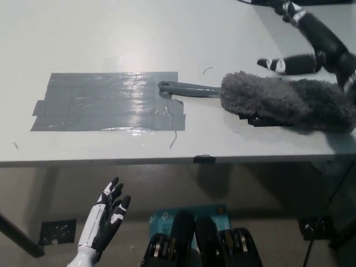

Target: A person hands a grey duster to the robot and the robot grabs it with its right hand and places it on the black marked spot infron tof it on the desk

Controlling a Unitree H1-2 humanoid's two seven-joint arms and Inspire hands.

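The grey duster (pixel 286 103) lies flat on the white desk (pixel 139 33), its fluffy head at the right. Its grey handle (pixel 186 88) points left, and the handle's tip rests on the right edge of the dark taped patch (pixel 108 101). My black right hand (pixel 311 41) hovers open above and behind the fluffy head, fingers spread, touching nothing. Below the desk's front edge at the lower left, my white left hand (pixel 104 219) rests open.
The desk's front edge (pixel 167 161) runs across the picture's middle. A dark object's edge (pixel 295 1) shows at the top right corner. A black bracket (pixel 55 231) sits on the floor beneath the desk at left.
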